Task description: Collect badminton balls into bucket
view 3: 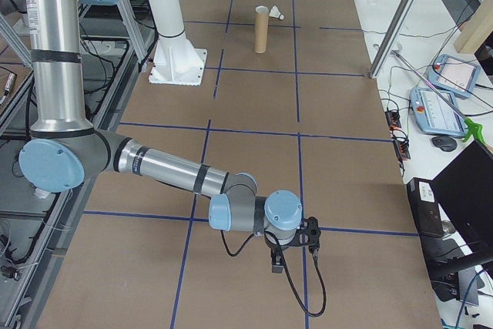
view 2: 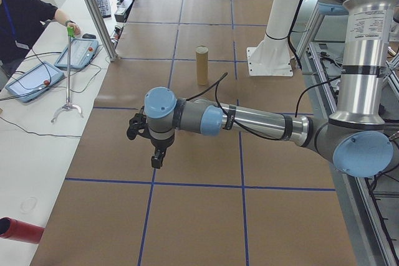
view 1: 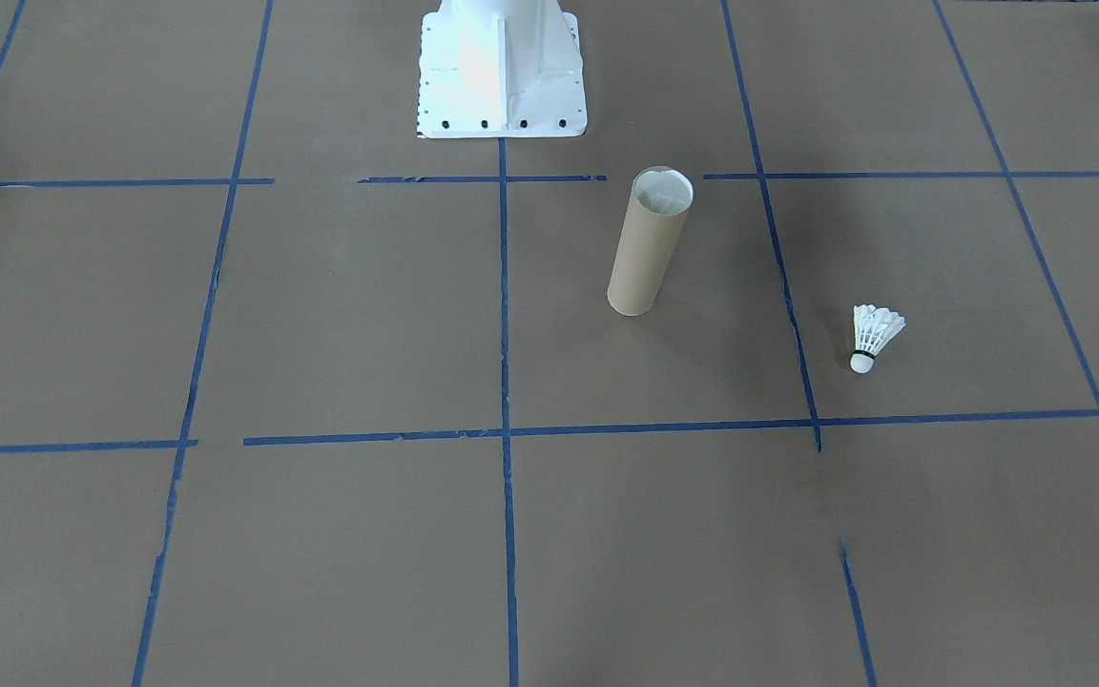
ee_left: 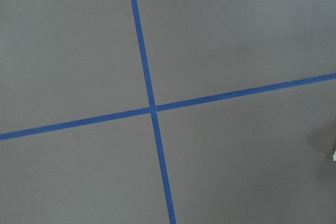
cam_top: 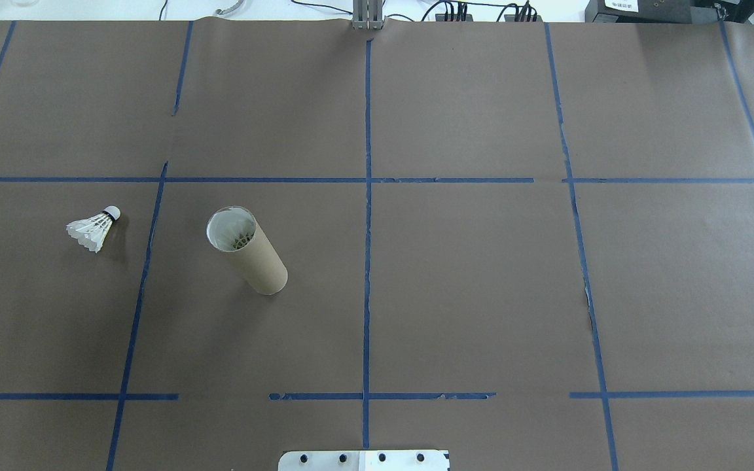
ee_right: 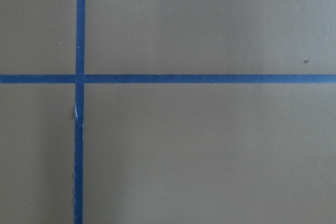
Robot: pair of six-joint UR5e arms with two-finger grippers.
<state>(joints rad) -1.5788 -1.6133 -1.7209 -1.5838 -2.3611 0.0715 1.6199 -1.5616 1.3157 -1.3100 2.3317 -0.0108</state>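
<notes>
One badminton ball [view 1: 874,336] [cam_top: 93,229] lies on its side on the brown paper, cork tip towards the robot's far side, a short way from the bucket [view 1: 650,243] [cam_top: 249,252]. The bucket stands upright with its mouth open, and white feathers show inside it. In the exterior right view both sit far off, the bucket [view 3: 262,28] beside the ball [view 3: 280,15]. My right gripper [view 2: 157,161] hangs over the paper, pointing down, nearer that camera than the bucket [view 2: 201,65]. My left gripper [view 3: 277,261] hangs low at the opposite end. I cannot tell if either is open or shut.
The white robot base [view 1: 502,76] [cam_top: 364,460] stands at the table's middle edge. Blue tape lines grid the brown paper. A person [view 2: 19,23] and teach pendants [view 2: 75,51] are at the side bench, along with a red cylinder [view 2: 19,230].
</notes>
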